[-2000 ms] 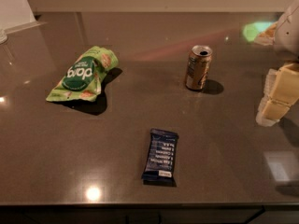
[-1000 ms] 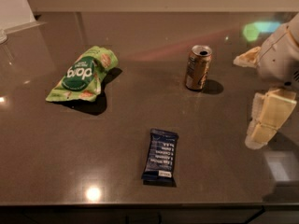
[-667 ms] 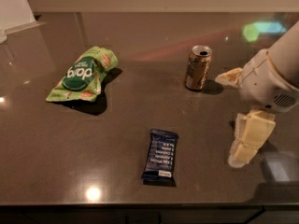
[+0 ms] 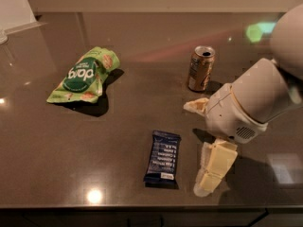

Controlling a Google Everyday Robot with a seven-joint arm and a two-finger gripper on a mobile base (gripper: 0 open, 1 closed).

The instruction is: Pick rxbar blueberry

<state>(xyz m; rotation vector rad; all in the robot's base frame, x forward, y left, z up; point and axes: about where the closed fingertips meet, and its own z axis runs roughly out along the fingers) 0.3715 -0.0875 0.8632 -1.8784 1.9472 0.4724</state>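
Observation:
The rxbar blueberry (image 4: 163, 157) is a small flat dark navy wrapper with pale text lines and a white label at its near end. It lies flat on the dark table (image 4: 57, 150), near the front edge. My gripper (image 4: 194, 148) hangs from the white arm at the right and is open. One cream finger (image 4: 196, 105) points left near the can, and the other finger (image 4: 215, 167) reaches toward the table's front. The gripper is just right of the bar, apart from it, and holds nothing.
A gold-brown drink can (image 4: 201, 68) stands upright behind the gripper. A green snack bag (image 4: 84, 74) with a round dark-green logo lies at the left. A white object (image 4: 14, 8) sits at the far left corner.
The arm and gripper have moved in from the right edge to the left and toward the front, ending beside the bar. The bar, can and bag have not moved.

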